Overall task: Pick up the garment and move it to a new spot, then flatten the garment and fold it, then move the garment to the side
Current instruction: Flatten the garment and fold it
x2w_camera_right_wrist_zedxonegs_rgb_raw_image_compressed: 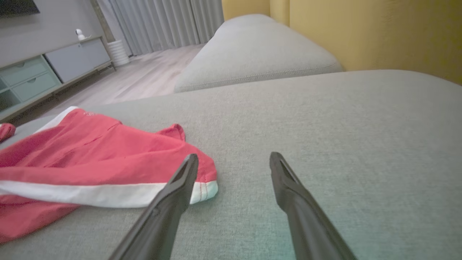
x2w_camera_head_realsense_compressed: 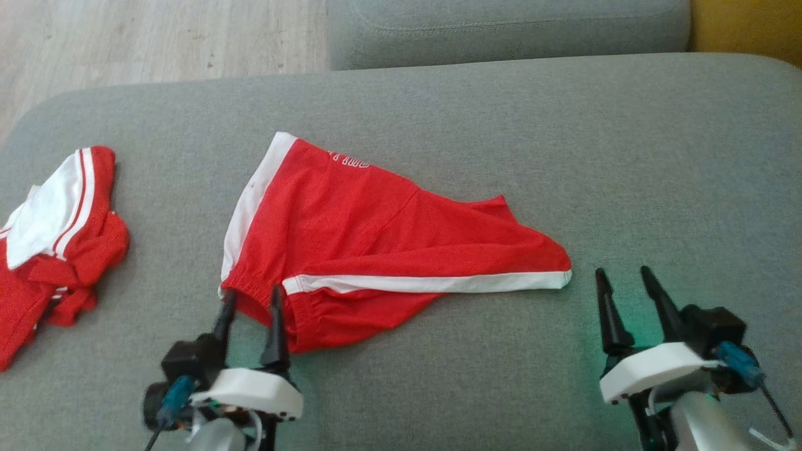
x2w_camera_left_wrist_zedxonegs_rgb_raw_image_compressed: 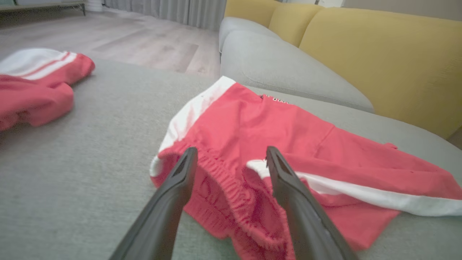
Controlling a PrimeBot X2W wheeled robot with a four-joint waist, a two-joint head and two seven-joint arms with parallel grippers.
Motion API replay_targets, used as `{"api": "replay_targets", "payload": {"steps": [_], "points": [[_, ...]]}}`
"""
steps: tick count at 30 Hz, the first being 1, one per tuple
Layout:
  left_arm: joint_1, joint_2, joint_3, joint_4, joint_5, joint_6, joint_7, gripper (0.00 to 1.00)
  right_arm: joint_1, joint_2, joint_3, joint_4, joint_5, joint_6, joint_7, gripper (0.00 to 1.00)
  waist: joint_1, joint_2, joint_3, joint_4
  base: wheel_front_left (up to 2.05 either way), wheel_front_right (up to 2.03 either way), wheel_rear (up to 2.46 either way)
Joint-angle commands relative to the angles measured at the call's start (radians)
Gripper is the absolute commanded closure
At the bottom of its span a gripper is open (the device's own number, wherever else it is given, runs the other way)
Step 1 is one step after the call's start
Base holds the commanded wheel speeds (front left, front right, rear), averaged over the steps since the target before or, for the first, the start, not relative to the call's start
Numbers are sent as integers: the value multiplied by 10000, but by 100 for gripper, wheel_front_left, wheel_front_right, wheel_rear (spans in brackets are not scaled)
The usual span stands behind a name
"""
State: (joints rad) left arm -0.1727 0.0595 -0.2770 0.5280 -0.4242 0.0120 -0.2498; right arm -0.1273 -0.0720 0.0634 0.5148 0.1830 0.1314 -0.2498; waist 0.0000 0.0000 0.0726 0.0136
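Grey fabric sofa seat (x2w_camera_head_realsense_compressed: 470, 113): your surface. Crumpled red short-sleeved T-shirt with white sleeves (x2w_camera_head_realsense_compressed: 62, 232): far left, well apart from both hands. Red shorts with white side stripes (x2w_camera_head_realsense_compressed: 376, 232): centre. Left hand (x2w_camera_head_realsense_compressed: 252, 294): wide, empty, at the shorts' waistband. Right hand (x2w_camera_head_realsense_compressed: 623, 272): wide, empty. Step, likely: pick-up. Next, you close the left hand on the shorts' waistband.

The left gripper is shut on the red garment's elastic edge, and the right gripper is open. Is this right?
No. The left gripper is open too: the left wrist view shows its fingers apart over the red garment.
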Motion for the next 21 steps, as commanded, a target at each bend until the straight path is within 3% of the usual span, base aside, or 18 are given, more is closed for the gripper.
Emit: {"api": "replay_targets", "payload": {"steps": [1, 7, 21], "points": [[-51, 176, 505, -491, 272, 157, -120, 0, -94, 31, 103, -459, 72, -7, -120, 0, 0, 0, -33, -38, 0, 0, 0], [867, 101, 1366, -1958, 1895, 749, -120, 0, 192, 178, -376, -1355, -186, -7, -120, 0, 0, 0, -262, -112, 0, 0, 0], [1713, -83, 1729, -1951, 2597, 554, -120, 0, 770, 216, -487, -1277, 167, -7, -120, 0, 0, 0, -591, -58, 0, 0, 0]]}}
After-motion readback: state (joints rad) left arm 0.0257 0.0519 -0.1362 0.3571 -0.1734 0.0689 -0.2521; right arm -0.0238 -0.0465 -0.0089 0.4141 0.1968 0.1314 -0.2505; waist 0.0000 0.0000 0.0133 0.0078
